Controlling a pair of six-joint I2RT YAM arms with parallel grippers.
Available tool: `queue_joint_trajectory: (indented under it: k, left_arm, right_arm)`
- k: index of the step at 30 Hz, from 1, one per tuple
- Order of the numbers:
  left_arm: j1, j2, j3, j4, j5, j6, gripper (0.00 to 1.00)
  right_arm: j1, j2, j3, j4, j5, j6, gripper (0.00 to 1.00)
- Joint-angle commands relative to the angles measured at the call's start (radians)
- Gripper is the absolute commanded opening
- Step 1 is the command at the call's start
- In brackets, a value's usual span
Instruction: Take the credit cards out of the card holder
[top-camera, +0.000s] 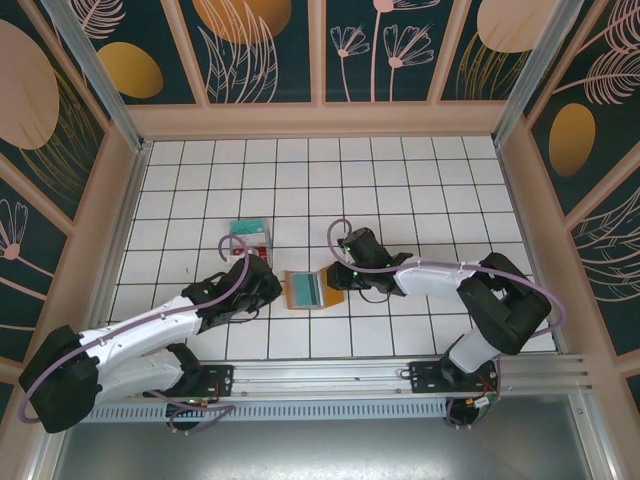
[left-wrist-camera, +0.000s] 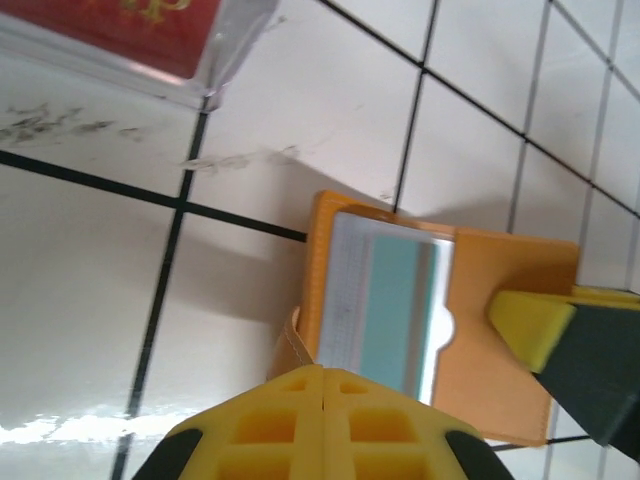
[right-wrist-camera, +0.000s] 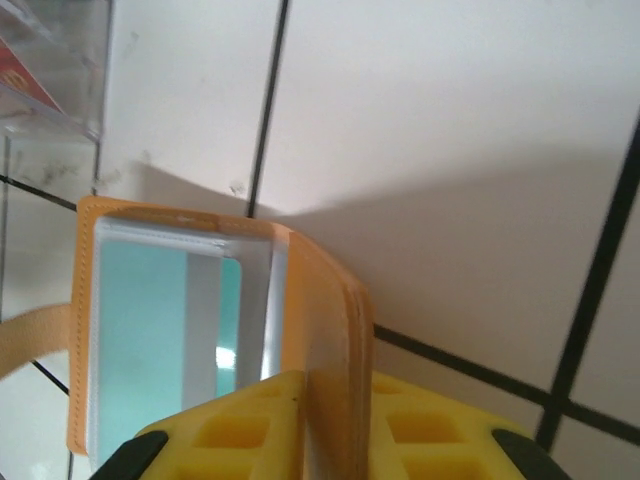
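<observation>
The orange card holder (top-camera: 290, 303) lies open on the white tiles between both arms. A teal credit card (left-wrist-camera: 400, 310) sits in the clear sleeve of its flat half (right-wrist-camera: 140, 340). My right gripper (right-wrist-camera: 335, 420) is closing on the holder's other half (right-wrist-camera: 325, 320), which stands up on edge between the yellow fingers. In the left wrist view that right finger (left-wrist-camera: 530, 325) rests on the orange leather (left-wrist-camera: 500, 380). My left gripper (left-wrist-camera: 325, 400) is shut at the holder's left edge, with the tan strap (left-wrist-camera: 288, 345) running into its fingertips. From above, the left gripper (top-camera: 268, 290) and right gripper (top-camera: 335, 276) flank the holder.
A clear plastic box (top-camera: 250, 237) holding a red card (left-wrist-camera: 130, 25) and a teal one stands just behind the left gripper. Wooden walls (top-camera: 320, 120) ring the tiled floor. An aluminium rail (top-camera: 400, 375) runs along the near edge.
</observation>
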Motion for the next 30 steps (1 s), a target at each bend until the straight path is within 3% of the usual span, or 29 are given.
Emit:
queue_joint_trajectory:
  k: [1, 2, 5, 11, 21, 27, 30]
  left_arm:
    - [0.011, 0.031, -0.023, -0.005, -0.026, 0.051, 0.00]
    - [0.014, 0.041, -0.027, 0.010, -0.021, 0.056, 0.00]
    - [0.019, 0.075, -0.017, 0.021, -0.014, 0.070, 0.00]
    - [0.020, 0.109, 0.089, -0.063, 0.025, 0.101, 0.46]
    - [0.018, 0.054, 0.233, -0.180, -0.005, 0.118, 0.46]
    - [0.010, 0.131, 0.238, 0.025, 0.173, 0.147, 0.34]
    - [-0.016, 0.208, 0.235, 0.079, 0.189, 0.129, 0.27]
  right_arm:
    - [-0.007, -0.038, -0.050, -0.002, -0.003, 0.022, 0.11]
    - [-0.009, -0.043, -0.059, 0.002, -0.006, 0.027, 0.05]
    - [-0.010, -0.063, -0.085, 0.023, -0.016, 0.047, 0.00]
    - [-0.010, -0.093, -0.115, 0.077, -0.035, 0.101, 0.00]
    - [-0.009, -0.108, -0.128, 0.084, -0.021, 0.111, 0.00]
    - [-0.010, -0.105, -0.128, 0.086, -0.020, 0.107, 0.00]
    - [-0.010, -0.098, -0.125, 0.088, -0.018, 0.104, 0.00]
